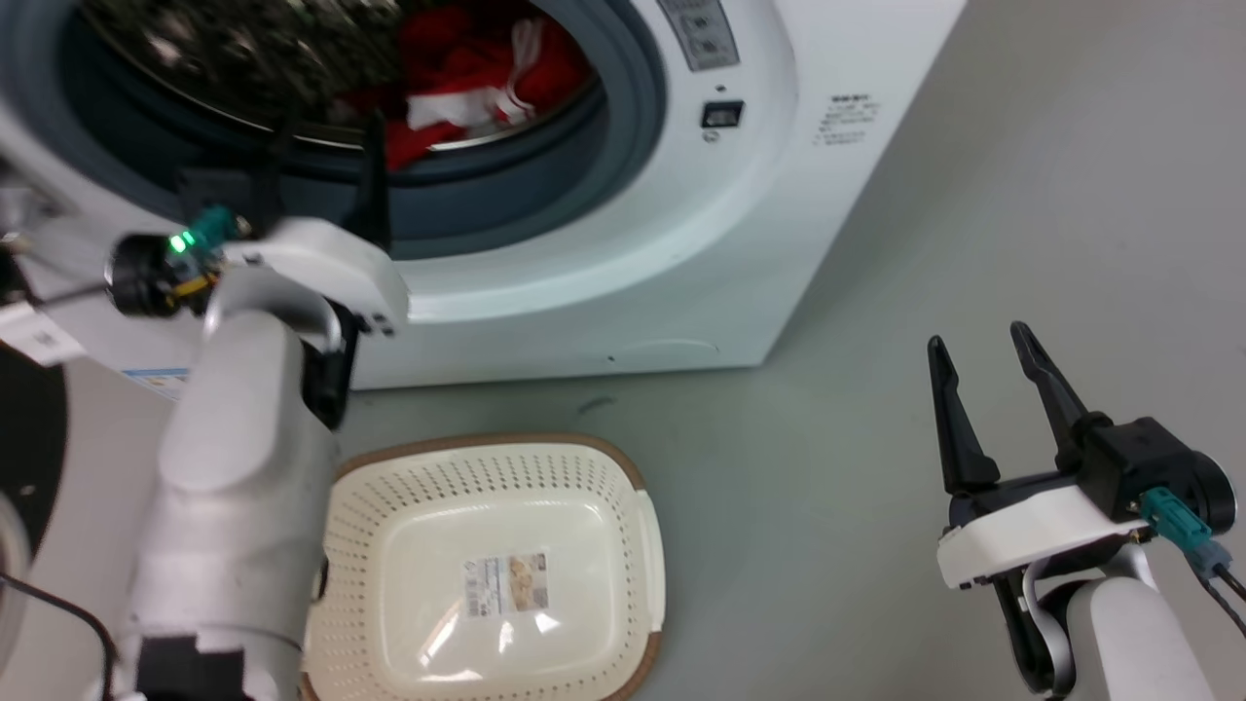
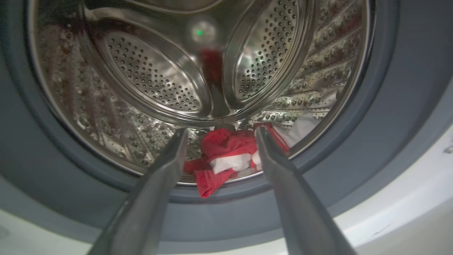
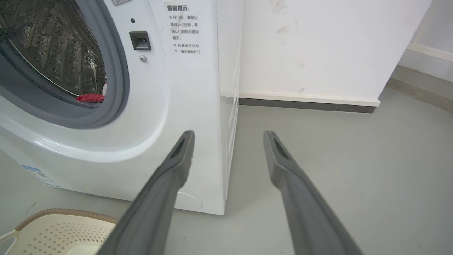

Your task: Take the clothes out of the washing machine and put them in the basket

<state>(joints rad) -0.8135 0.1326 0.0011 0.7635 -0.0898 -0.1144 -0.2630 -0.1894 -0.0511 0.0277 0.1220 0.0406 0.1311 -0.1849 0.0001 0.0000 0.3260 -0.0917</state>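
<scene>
My left end effector [image 2: 221, 130] spread wide at washing machine [image 1: 681, 243] porthole, red-white clothes [image 2: 226, 145] just ahead, dead centre. Right end effector [image 1: 978, 336] wide too, empty; basket [image 1: 633, 506] to its left.

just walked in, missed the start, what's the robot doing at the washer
The left gripper, open, points into the porthole of the washing machine at the red and white clothes lying at the front of the drum; nothing is gripped yet. The basket sits on the floor before the machine, no clothes in it. The right gripper hangs open to the side.
</scene>
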